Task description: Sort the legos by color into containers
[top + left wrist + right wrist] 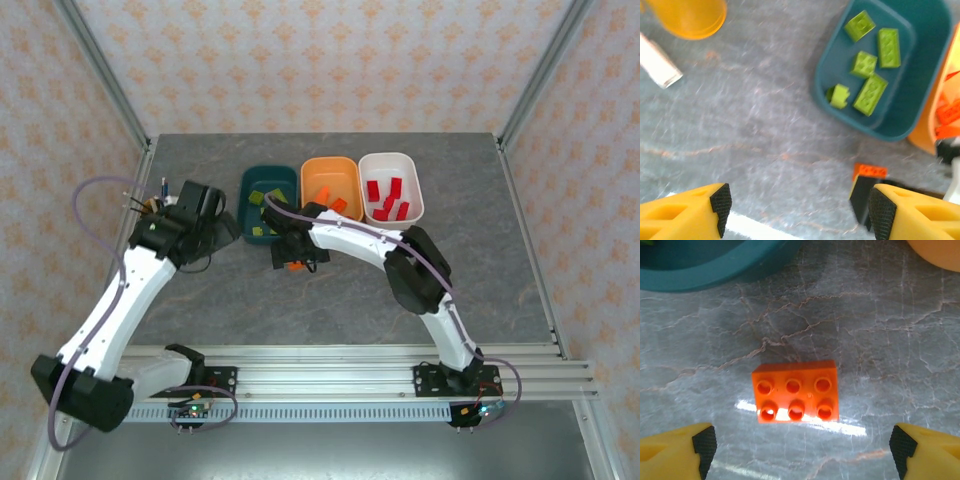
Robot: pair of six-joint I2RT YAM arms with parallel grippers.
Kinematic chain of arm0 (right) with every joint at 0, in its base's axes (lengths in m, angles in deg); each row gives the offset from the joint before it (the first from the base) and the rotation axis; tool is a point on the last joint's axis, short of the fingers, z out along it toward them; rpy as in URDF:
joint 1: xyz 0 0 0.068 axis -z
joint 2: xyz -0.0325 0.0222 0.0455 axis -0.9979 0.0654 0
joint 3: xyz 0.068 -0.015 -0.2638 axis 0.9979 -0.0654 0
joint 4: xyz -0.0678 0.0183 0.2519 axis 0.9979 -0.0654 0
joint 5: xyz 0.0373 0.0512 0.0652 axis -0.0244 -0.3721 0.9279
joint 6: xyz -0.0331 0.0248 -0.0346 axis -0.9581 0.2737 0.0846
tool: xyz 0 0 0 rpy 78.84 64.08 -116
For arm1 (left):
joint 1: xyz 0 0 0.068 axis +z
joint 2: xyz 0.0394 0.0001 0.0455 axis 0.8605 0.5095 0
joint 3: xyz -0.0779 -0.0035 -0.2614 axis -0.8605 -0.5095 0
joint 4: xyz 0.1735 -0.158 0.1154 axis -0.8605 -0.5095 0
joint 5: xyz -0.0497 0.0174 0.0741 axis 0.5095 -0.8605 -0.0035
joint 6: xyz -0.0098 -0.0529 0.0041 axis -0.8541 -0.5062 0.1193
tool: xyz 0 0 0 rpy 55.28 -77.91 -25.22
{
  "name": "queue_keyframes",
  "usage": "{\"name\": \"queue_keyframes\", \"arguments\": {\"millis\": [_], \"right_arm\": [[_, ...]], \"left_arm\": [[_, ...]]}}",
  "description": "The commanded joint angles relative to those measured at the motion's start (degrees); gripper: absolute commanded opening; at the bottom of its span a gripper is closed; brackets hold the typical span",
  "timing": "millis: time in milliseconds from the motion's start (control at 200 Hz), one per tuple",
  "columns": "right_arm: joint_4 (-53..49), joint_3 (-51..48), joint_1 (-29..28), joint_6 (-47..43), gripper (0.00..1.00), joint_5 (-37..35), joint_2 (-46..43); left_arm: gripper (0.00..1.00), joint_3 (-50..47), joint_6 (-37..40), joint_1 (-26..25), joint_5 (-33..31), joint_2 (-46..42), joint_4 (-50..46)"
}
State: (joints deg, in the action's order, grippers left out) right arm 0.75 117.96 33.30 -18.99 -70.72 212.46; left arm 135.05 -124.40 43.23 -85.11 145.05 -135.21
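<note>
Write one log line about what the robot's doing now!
right gripper: open, over orange brick on table | left gripper: open, empty | teal tub: green bricks inside

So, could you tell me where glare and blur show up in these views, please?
Right wrist view: sharp, with a white glare streak on the table along the orange brick's near edge. Left wrist view: soft and smeared, most at the yellow cup, though the green bricks can be made out. Top view: even light, soft shadows under the arms, no glare.
</note>
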Motion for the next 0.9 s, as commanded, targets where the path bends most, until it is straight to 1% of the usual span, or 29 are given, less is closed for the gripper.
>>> {"name": "queue_keyframes", "arguments": {"millis": [0,60,190,290,425,565,711,806,896], "right_arm": [[-3.7,3.6,0.0,-1.2,0.89,-3.3,2.7],[-3.6,4.5,0.1,-1.4,0.87,-3.3,4.1],[-4.0,6.3,0.0,-1.5,0.78,-3.0,7.0],[-4.2,6.5,0.0,-1.4,0.66,-4.2,8.3],[-4.6,6.5,0.1,-0.7,0.58,-4.4,8.8],[-3.6,5.0,0.0,0.2,0.43,-4.8,6.9],[-3.9,4.4,0.1,0.4,0.39,-6.2,2.3],[-5.4,4.6,0.7,0.5,0.39,-7.6,-2.0],[-5.5,4.2,2.7,1.1,0.39,-8.9,-6.3]], "left_arm": [[0.76,-3.6,-3.5,-0.6,-1.3,-5.7,-2.9],[0.76,-4.2,-3.8,-0.6,-1.6,-7.6,-4.0],[0.76,-4.0,-3.6,-0.6,-1.7,-9.1,-5.6],[0.76,-3.8,-3.5,-0.6,-1.6,-9.2,-5.8],[0.76,-3.5,-3.5,-0.6,-1.2,-8.8,-5.5],[0.75,-3.8,-2.8,-0.7,-0.4,-8.0,-4.7],[0.75,-5.0,-1.8,-1.2,3.8,-6.8,-0.5],[0.75,-5.3,-0.8,-3.2,6.9,-5.7,3.8],[0.75,-5.3,-0.4,-5.4,9.5,-3.5,7.8]]}}
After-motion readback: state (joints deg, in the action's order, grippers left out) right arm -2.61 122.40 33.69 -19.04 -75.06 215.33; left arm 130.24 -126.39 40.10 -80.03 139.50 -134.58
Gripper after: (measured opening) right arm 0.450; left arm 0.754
